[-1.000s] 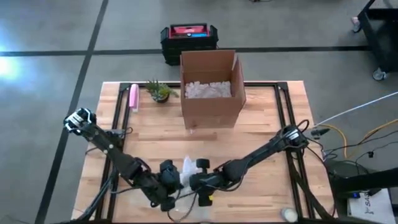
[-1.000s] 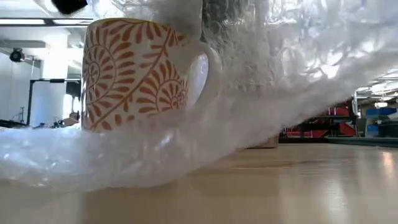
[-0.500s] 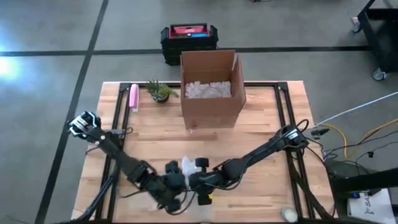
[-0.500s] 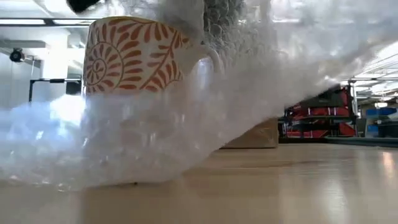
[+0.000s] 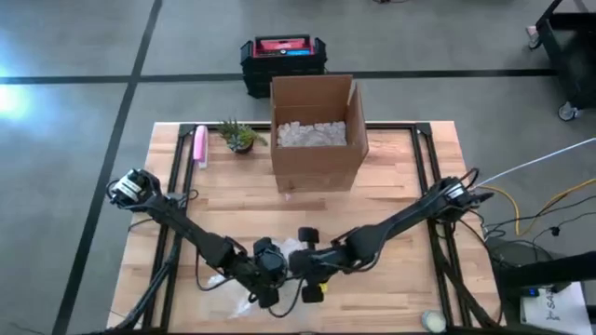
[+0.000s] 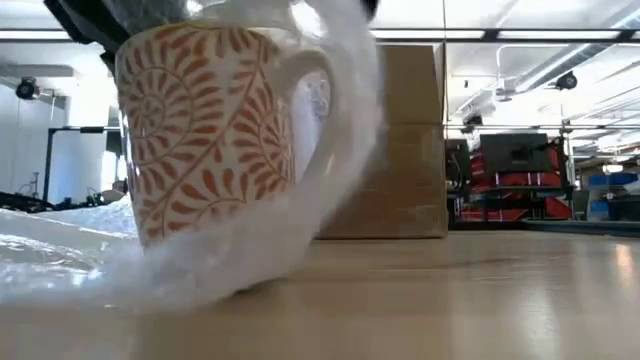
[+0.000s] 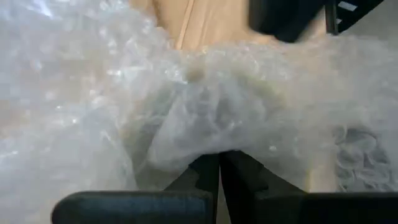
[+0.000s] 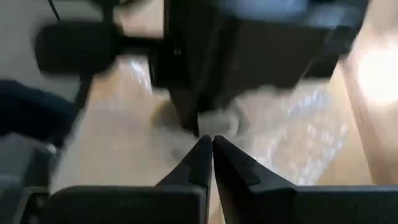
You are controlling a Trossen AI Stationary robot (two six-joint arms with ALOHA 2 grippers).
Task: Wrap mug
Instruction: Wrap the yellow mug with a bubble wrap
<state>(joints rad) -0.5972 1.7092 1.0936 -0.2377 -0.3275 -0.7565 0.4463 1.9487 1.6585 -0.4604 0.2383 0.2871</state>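
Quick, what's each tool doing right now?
Left tool: shut on the bubble wrap.
Right tool: shut; whether it pinches anything can't be told.

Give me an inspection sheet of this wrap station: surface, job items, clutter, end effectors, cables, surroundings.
Surface: wooden table, black rails along its sides.
Job's things: orange leaf-patterned mug upright, bubble wrap draped around its base and handle side.
Clutter: open cardboard box holding white filler; small plant; pink item.
End effectors: left end effector shut on bubble wrap; right end effector shut, close beside the left, at the near middle of the table.
Cables: yellow and white cables right of the table.
Surroundings: black and red case on the floor behind the table.
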